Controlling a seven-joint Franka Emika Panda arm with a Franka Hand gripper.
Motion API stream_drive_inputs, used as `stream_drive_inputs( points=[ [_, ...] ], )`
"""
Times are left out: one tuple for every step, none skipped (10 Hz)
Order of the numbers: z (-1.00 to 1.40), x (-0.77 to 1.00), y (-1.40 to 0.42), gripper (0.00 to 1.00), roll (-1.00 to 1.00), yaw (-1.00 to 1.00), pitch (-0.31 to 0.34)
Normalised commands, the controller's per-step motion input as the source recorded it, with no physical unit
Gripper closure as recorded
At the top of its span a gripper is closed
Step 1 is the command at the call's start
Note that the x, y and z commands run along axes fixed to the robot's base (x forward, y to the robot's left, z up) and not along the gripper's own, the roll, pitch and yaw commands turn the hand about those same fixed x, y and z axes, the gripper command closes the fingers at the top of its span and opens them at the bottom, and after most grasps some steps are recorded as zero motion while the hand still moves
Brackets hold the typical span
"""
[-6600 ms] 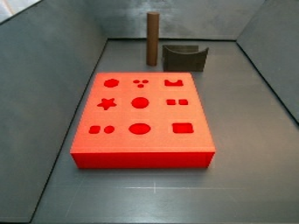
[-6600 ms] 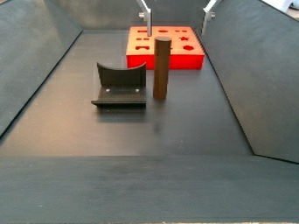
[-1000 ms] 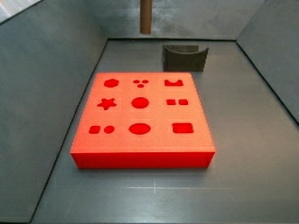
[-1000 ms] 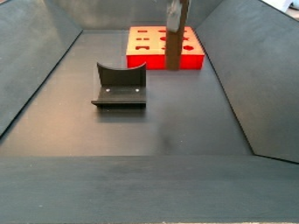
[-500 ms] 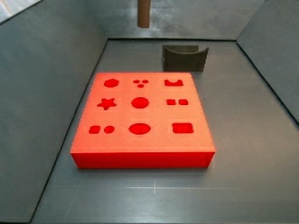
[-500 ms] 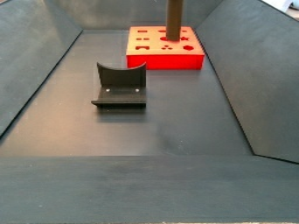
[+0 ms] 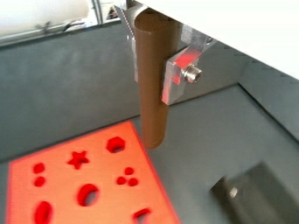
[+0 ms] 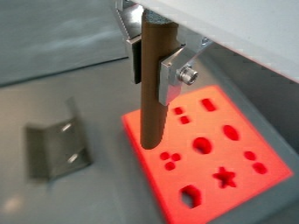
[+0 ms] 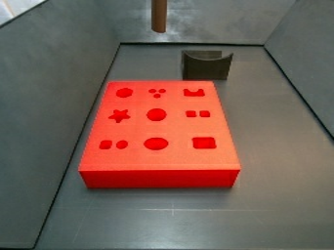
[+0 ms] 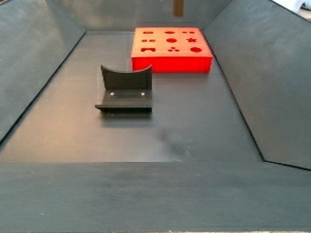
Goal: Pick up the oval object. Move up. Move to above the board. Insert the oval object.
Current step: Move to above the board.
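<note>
My gripper is shut on the oval object, a tall brown peg that hangs upright between the silver fingers. Both wrist views show this; the gripper grips the peg near its top end. The red board with its shaped holes lies below, and the peg's lower end is over the board's near edge. In both side views only the peg's lower end shows at the top edge, high above the board. The gripper itself is out of both side views.
The dark fixture stands on the grey floor beside the board and also shows in both wrist views. Sloped grey walls enclose the floor on all sides.
The peg has risen in my gripper: a few seconds ago its whole length showed in the side views, now only its lower end remains at the top edge.
</note>
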Motion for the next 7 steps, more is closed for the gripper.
stream_drive_inputs(
  points=[
    [0.38,0.03,-1.00,1.00,0.12,-1.00,0.078],
    [0.38,0.03,-1.00,1.00,0.11,-1.00,0.087],
    [0.38,0.06,-1.00,1.00,0.10,-0.94,0.126],
    [0.34,0.08,-0.89,1.00,0.08,-0.77,0.138],
    [0.18,0.10,-0.50,1.00,0.05,-0.43,0.154],
    [0.12,0.10,-0.35,1.00,0.03,-0.31,0.156],
    [0.07,0.09,-0.18,1.00,0.02,-0.15,0.139]
  ],
)
